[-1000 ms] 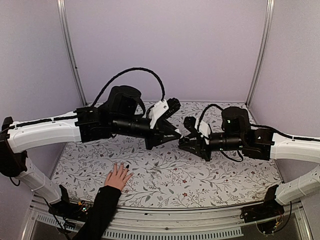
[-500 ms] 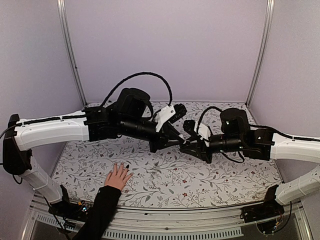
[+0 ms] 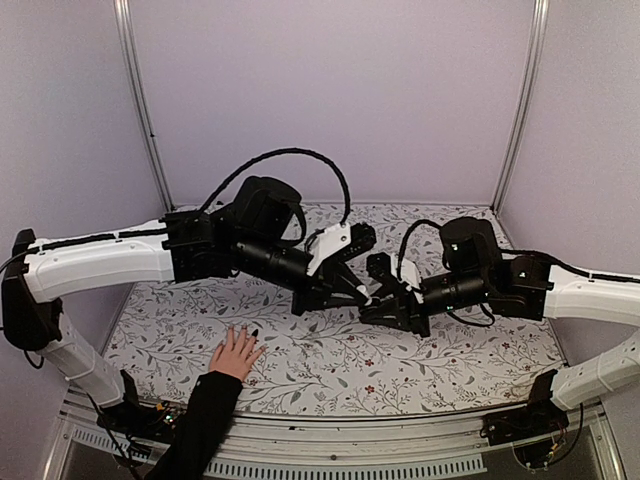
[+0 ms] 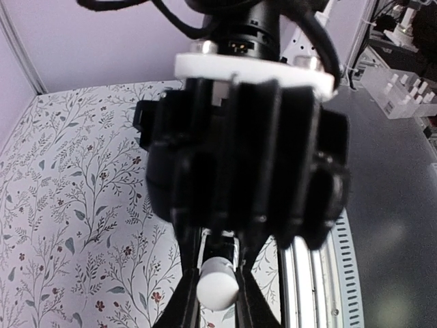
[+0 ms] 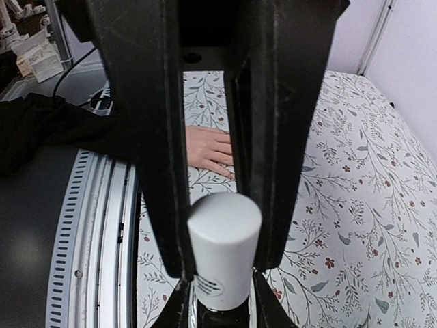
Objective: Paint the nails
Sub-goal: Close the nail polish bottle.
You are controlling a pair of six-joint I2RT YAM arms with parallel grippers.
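Note:
A light-skinned hand in a black sleeve lies flat near the table's front edge, fingers spread. It also shows in the right wrist view, hand. One nail looks black. My two grippers meet in mid-air above the table's middle. My left gripper is around the white cap. My right gripper is shut on the small dark bottle under that cap. The left gripper's black fingers flank the cap in the right wrist view.
The table wears a floral cloth. A slotted metal rail runs along the near edge. Purple walls and two upright posts close in the back. Both grippers hang well to the right of the hand and above it.
The left arm has swung right and down until its gripper met the right gripper, bringing the white cap onto the bottle. The right gripper edged slightly toward the front. The hand has stayed put.

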